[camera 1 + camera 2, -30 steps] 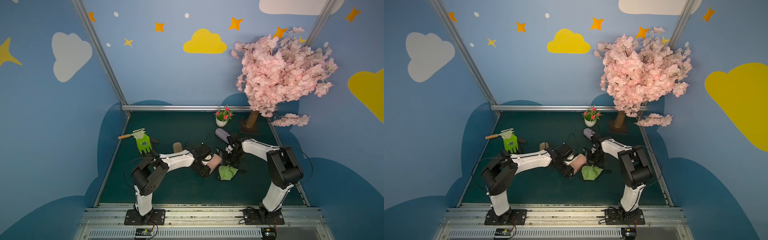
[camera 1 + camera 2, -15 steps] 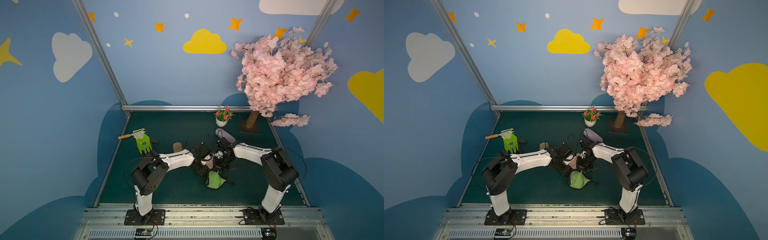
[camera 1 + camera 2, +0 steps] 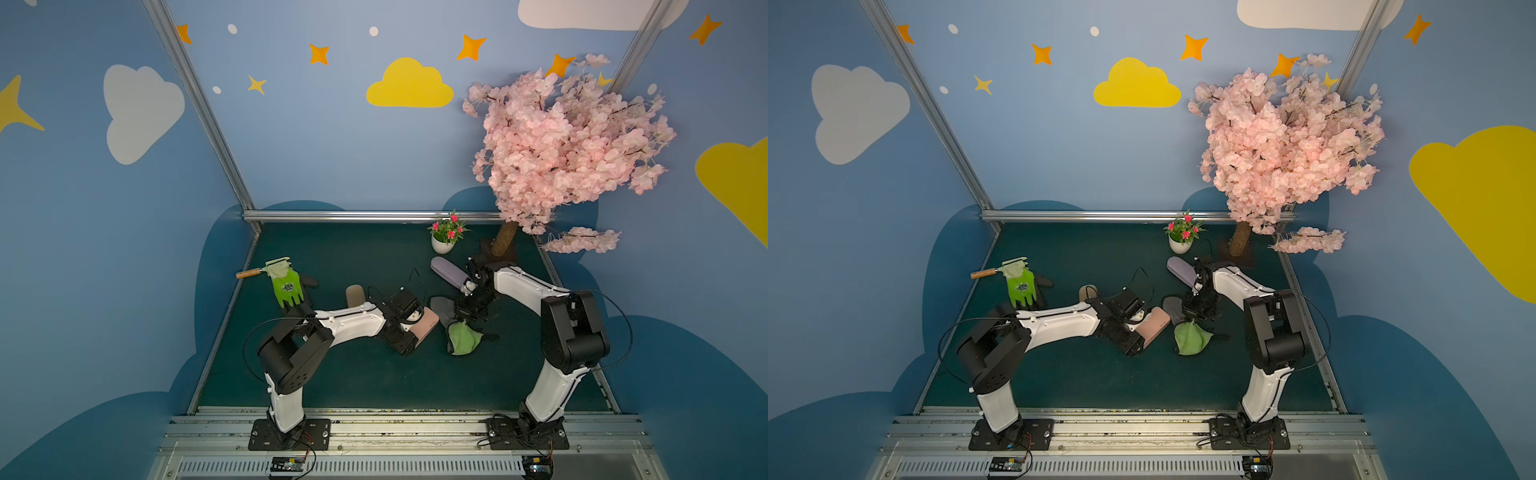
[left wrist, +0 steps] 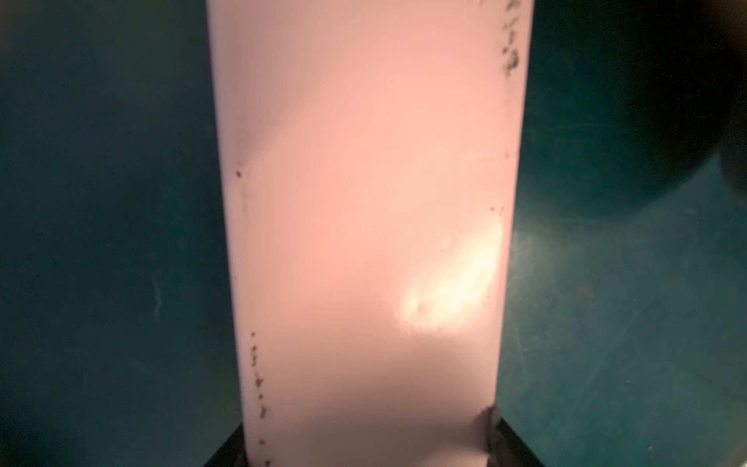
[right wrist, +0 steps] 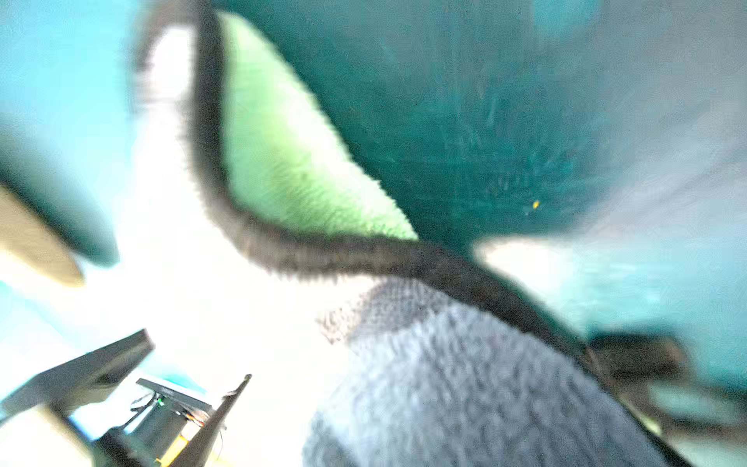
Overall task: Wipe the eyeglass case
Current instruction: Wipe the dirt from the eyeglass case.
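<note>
A pink eyeglass case [image 3: 424, 325] [image 3: 1155, 325] lies at the middle of the green mat, and my left gripper [image 3: 410, 330] [image 3: 1136, 330] is shut on its near end. In the left wrist view the case [image 4: 364, 202] fills the middle, with dark specks along its edges and a black fingertip [image 4: 507, 442] at each side. My right gripper [image 3: 463, 312] [image 3: 1192, 312] is shut on a green and grey cloth [image 3: 463, 338] [image 3: 1190, 338]. The cloth hangs just right of the case, apart from it. In the right wrist view the cloth [image 5: 465, 384] hides the jaws.
The grey part of the cloth is under the right gripper. A purple case [image 3: 448, 269] is behind it and a beige case [image 3: 354, 294] is behind the left arm. A green glove [image 3: 286, 284] and a wooden-handled tool [image 3: 249, 273] lie far left. A flower pot [image 3: 441, 246] and tree trunk [image 3: 505, 241] stand at the back right.
The right gripper swung the cloth left to the pink case, then drew it back to the right, where it now hangs. The left gripper and the case have stayed put.
</note>
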You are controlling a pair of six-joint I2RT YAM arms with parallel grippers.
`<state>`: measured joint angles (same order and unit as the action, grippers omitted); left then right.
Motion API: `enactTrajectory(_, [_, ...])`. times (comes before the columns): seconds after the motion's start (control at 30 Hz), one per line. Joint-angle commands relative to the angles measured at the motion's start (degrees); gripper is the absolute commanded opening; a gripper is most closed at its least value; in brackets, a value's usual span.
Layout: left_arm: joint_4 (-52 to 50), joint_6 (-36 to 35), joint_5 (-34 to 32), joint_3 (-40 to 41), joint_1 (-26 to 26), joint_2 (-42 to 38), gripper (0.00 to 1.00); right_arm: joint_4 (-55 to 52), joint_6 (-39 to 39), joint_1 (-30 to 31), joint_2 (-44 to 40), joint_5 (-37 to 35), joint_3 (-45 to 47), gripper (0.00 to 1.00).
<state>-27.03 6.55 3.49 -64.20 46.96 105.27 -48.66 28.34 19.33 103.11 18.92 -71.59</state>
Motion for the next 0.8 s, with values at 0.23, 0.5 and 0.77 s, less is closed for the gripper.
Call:
enactTrajectory(0.23, [-1.91, -0.55, 2.84, 3.00, -0.55, 5.57, 0.03, 19.52, 18.96, 7.63, 1.87, 18.92, 2.69, 0.00])
enactTrajectory(0.5, [2.67, -1.04, 2.08, 6.53, -0.51, 2.88, 0.03, 15.20, 14.94, 7.56, 9.48, 17.16, 7.30, 0.00])
enactTrajectory(0.77, [6.99, -3.75, -3.02, 9.96, -0.38, 0.54, 0.03, 3.70, 4.42, 0.00, 4.90, 2.07, 4.76, 0.00])
